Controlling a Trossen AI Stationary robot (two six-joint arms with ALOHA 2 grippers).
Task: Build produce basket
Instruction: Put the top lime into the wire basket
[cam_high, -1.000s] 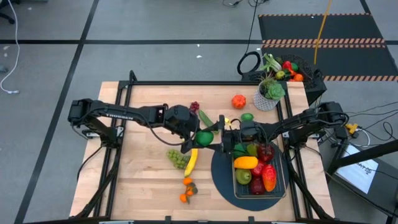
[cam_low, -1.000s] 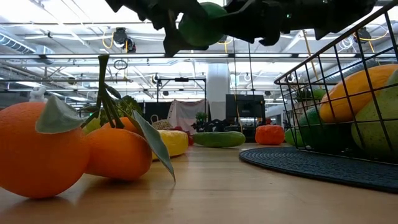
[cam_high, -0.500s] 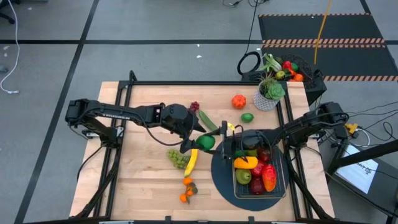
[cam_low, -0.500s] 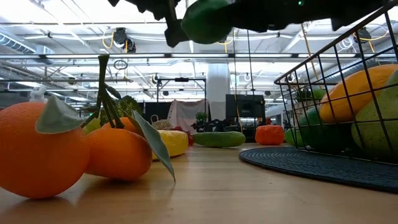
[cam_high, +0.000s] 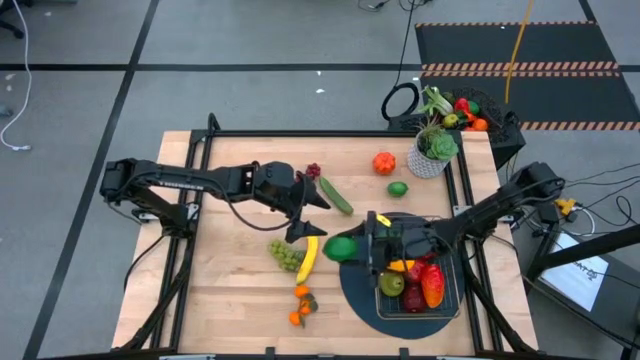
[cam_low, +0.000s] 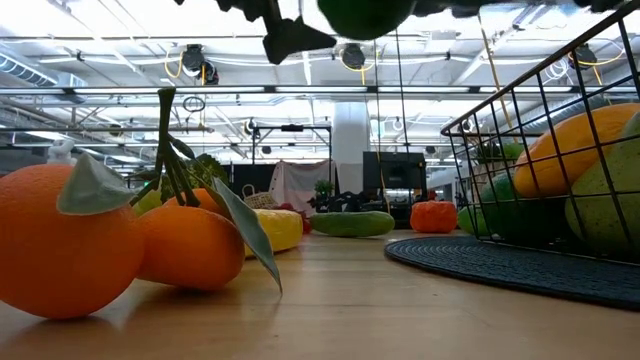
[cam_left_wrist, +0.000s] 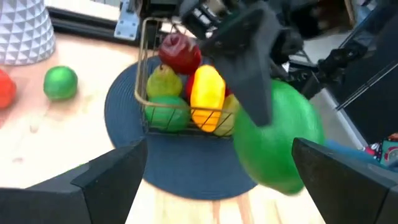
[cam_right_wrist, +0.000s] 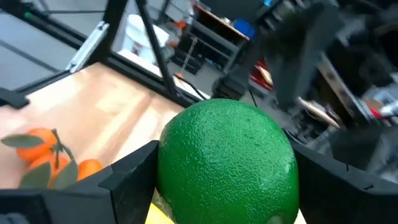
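A round green fruit (cam_high: 341, 247) is held in my right gripper (cam_high: 352, 247), just off the left rim of the dark round mat (cam_high: 356, 283). The wire basket (cam_high: 457, 287) stands on that mat with several fruits inside. My left gripper (cam_high: 311, 216) is open and empty, a little to the far left of the fruit. On the table lie a banana (cam_high: 308, 259), green grapes (cam_high: 286, 254), oranges (cam_high: 300, 305), a cucumber (cam_high: 335, 195), purple grapes (cam_high: 313, 172), a lime (cam_high: 398, 188) and an orange-red fruit (cam_high: 384, 162). My right gripper pinches the green fruit's two opposite sides (cam_right_wrist: 180, 155) between its two fingers (cam_right_wrist: 134, 171). The fingers come level from the table's right side. The fruit is lifted clear of the table, as the low view (cam_low: 365, 14) shows.
A potted plant (cam_high: 432, 150) stands at the far right corner, with a black bin of produce (cam_high: 462, 108) behind it off the table. Bare wood shows at the table's left and near left.
My left gripper has opened, let go of the green fruit and risen a little. My right gripper, shut on the fruit, has carried it toward the near edge, to the mat's left rim.
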